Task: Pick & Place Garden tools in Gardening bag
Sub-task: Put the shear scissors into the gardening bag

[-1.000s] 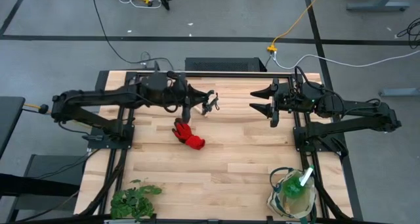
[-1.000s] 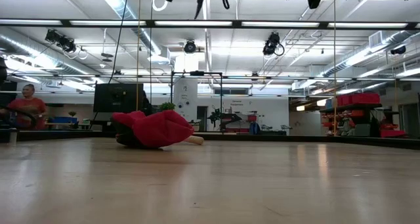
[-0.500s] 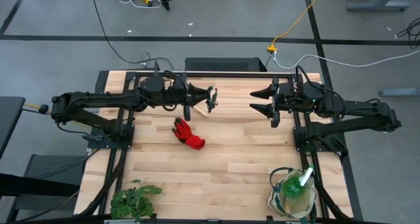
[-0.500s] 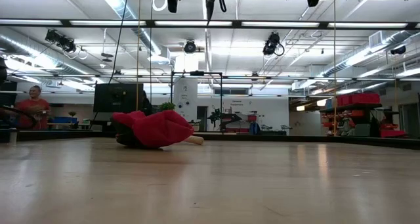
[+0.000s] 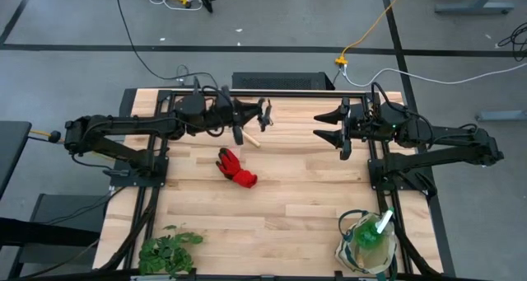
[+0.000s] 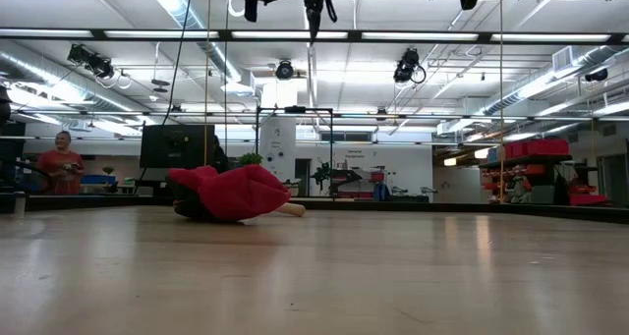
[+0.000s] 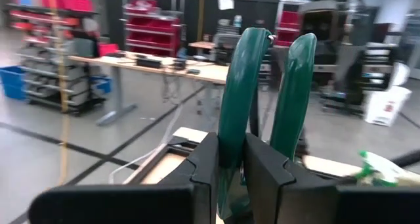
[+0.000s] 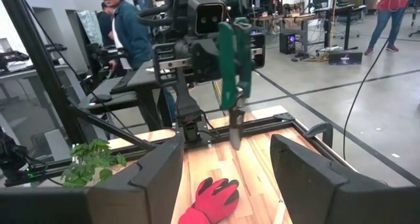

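Observation:
My left gripper is shut on the dark pruning shears with green handles, high above the table's far middle; the shears also show in the right wrist view. My right gripper is open and empty, level, at the far right, facing them. The red glove lies flat on the table below the left gripper. A wooden handle lies on the table beside it. The cream gardening bag stands at the near right corner with the green spray bottle in it. My left gripper pinches one green handle of the shears between its two fingers; the other handle stands beside the outer side of a finger. The fingers come level from the table's left. The shears hang upright, blades down, clear of the table.
A leafy green plant bunch lies at the near left corner. Bare wood lies between the glove and the bag. A black rail runs along the far edge. People stand in the room beyond, some in the right wrist view.
My left gripper, still shut on the shears, has gone a little toward the table's far edge and turned, so the shears now sit farther from the glove. Glove, bag and right arm have kept still.

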Action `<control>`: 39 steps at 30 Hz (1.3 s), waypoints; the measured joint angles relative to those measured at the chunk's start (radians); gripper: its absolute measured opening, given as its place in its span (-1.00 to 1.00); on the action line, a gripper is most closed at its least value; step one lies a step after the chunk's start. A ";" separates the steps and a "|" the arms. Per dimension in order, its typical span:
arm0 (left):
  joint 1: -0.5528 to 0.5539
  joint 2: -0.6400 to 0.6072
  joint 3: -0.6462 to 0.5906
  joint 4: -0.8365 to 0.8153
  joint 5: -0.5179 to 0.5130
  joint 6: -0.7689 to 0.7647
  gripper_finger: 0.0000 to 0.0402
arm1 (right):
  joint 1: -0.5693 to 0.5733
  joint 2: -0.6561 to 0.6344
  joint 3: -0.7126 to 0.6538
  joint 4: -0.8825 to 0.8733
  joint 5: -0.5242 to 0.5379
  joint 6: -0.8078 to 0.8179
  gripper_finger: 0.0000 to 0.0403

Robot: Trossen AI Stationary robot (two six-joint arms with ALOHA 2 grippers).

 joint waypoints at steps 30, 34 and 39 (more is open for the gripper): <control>0.000 0.177 0.001 0.205 -0.065 0.004 -0.71 | 0.000 0.267 -0.001 0.363 0.076 -0.011 0.14; 0.000 0.196 0.001 0.206 -0.065 0.003 -0.71 | 0.000 0.302 -0.001 0.378 0.114 -0.026 0.14; 0.000 0.210 0.001 0.205 -0.065 0.003 -0.71 | 0.000 0.343 -0.001 0.420 0.153 -0.036 0.14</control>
